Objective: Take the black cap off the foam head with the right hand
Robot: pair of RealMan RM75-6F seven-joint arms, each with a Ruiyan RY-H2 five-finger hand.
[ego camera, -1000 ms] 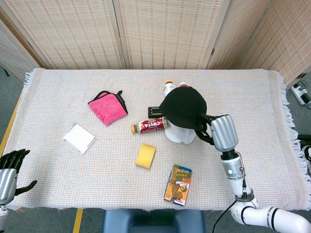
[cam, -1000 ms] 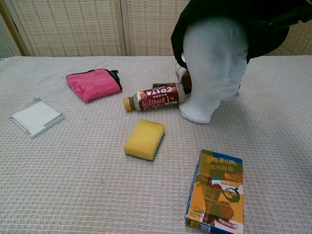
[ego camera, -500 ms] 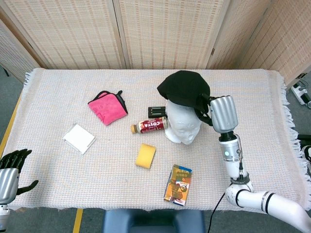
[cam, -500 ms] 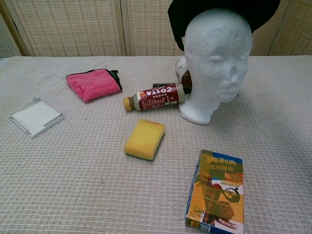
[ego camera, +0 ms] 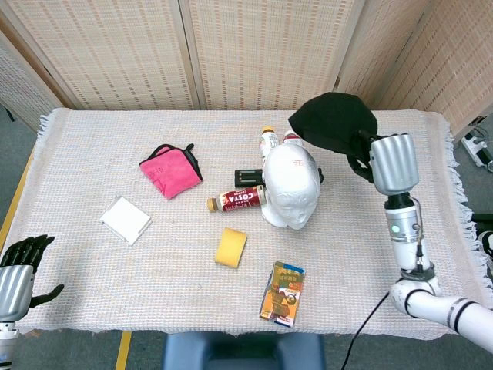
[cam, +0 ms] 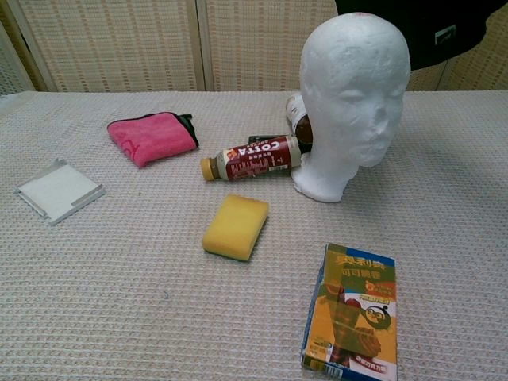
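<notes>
The white foam head (ego camera: 290, 185) (cam: 351, 103) stands bare on the tablecloth, right of the middle. The black cap (ego camera: 333, 123) (cam: 429, 30) hangs in the air above and to the right of the head, clear of it. My right hand (ego camera: 391, 163) grips the cap at its right side; its fingers are hidden behind the fabric. In the chest view only the cap's lower part shows at the top edge. My left hand (ego camera: 17, 276) hangs low at the table's front left corner, fingers spread, holding nothing.
A Costa bottle (ego camera: 236, 199) lies against the head's left side, two more bottles (ego camera: 269, 139) and a black device (ego camera: 248, 177) behind it. A yellow sponge (ego camera: 230, 247), a printed carton (ego camera: 283, 294), a pink cloth (ego camera: 170, 170) and a white box (ego camera: 125, 220) lie around.
The right hand has lifted the cap off the foam head and carried it up and to the right. The head now stands uncovered. The left hand stayed put.
</notes>
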